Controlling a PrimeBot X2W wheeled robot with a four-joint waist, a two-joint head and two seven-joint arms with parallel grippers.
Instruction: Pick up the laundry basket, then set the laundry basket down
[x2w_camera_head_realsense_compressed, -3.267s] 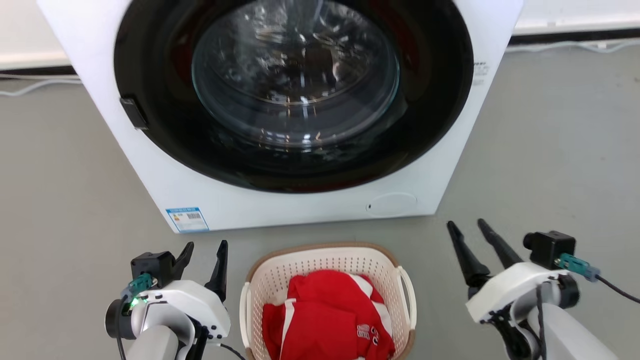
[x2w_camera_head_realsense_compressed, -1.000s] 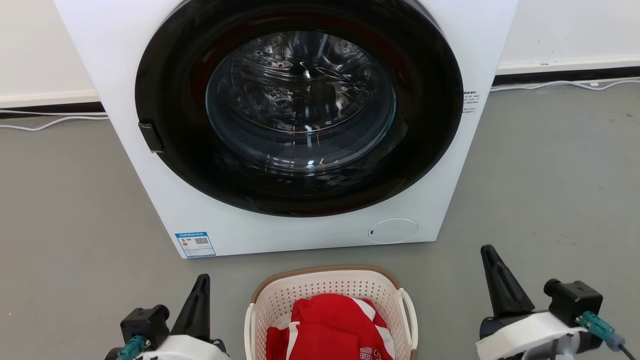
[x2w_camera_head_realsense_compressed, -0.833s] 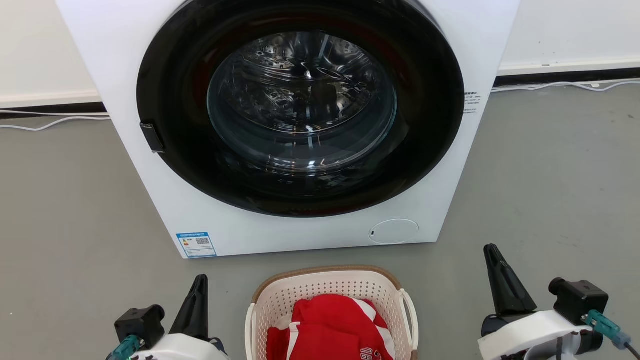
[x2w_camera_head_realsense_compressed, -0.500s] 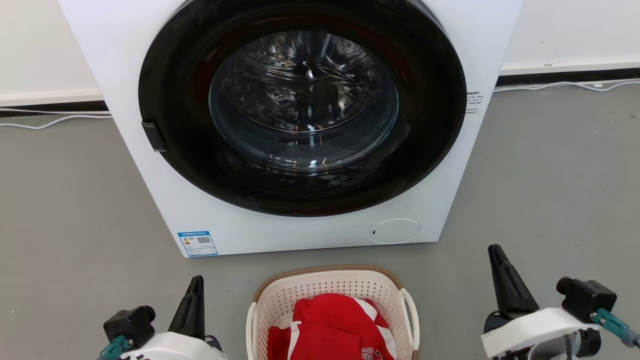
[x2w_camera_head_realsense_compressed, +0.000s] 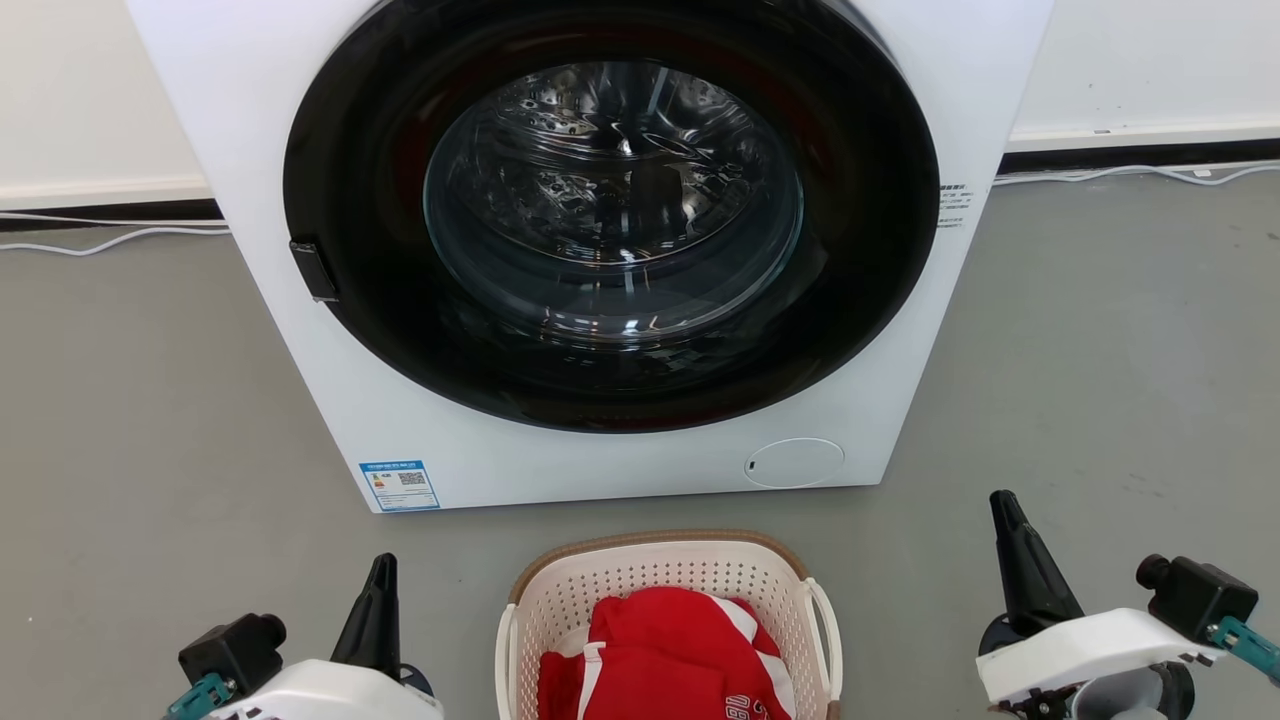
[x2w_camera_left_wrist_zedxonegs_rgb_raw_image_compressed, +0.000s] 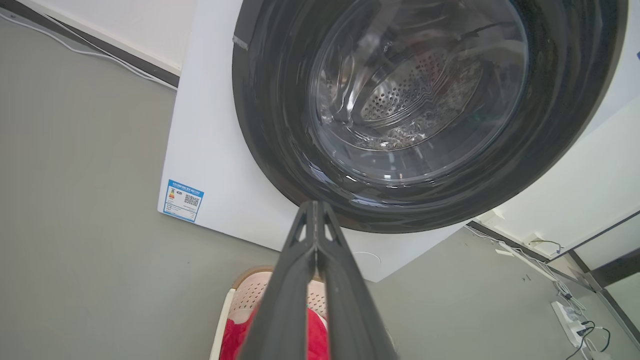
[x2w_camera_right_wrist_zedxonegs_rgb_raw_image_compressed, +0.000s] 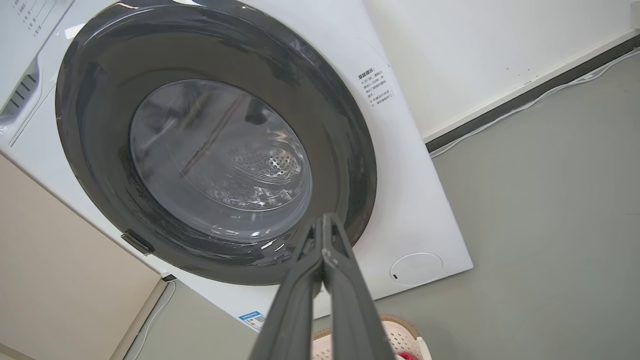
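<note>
Grey floor (x2w_camera_head_realsense_compressed: 130, 420) carries every item. At the far left, a white cable (x2w_camera_head_realsense_compressed: 90, 243) runs along the base of the wall. The left gripper (x2w_camera_head_realsense_compressed: 381, 565) sits at the lower left of the head view, fingers pointing up. Its wrist view shows both fingers pressed together along their length, clenched on nothing. Bare floor separates it from the laundry basket (x2w_camera_head_realsense_compressed: 650, 541).

A blue label (x2w_camera_head_realsense_compressed: 399, 483) is fixed to the lower left corner of the white washing machine (x2w_camera_head_realsense_compressed: 900, 380), whose dark round door (x2w_camera_head_realsense_compressed: 340, 180) is closed.

The laundry basket rests on the floor directly in front of the machine, near it but not touching, and between the two grippers. It holds a red garment (x2w_camera_head_realsense_compressed: 650, 650) with white stripes. Its right loop handle (x2w_camera_head_realsense_compressed: 833, 640) is free.

The right gripper (x2w_camera_head_realsense_compressed: 1000, 497) sits at the lower right, well apart from the basket. Its wrist view shows the fingers closed tip to tip, holding nothing.
</note>
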